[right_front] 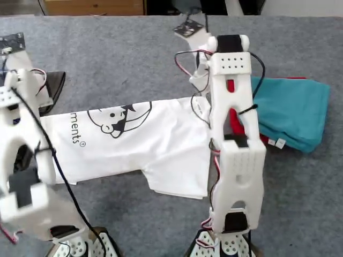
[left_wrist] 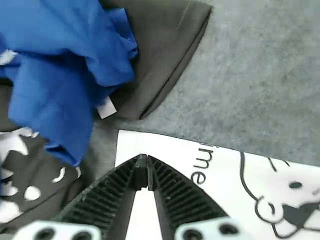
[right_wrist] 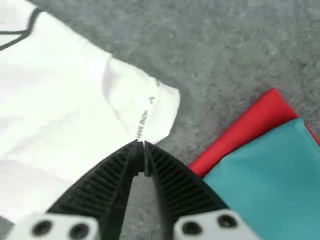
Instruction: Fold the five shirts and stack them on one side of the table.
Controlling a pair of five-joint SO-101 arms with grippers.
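The white shirt (right_front: 134, 142) lies folded in half on the grey tabletop (right_front: 107, 59). The left pincer (left_wrist: 143, 172) is clenched over its corner beside a crumpled blue shirt (left_wrist: 60, 75), and the right pincer (right_wrist: 140, 155) is clenched at its far edge; whether either has caught cloth, I cannot tell. A missed pinch would likely skew the fold, and a wide sweep could nudge the folded teal shirt (right_front: 292, 112) stacked on the red shirt (right_wrist: 245, 132).

- The white plastic left arm (right_front: 21, 160) is sitting folded, elbow raised, wrist pointing down.
- Its black ribbed left gripper (left_wrist: 144, 167) is pressing its jaws together, tips touching.
- The white plastic right arm (right_front: 236, 134) is reaching forward, its black ribbed right gripper (right_wrist: 140, 155) likewise showing closed jaws.
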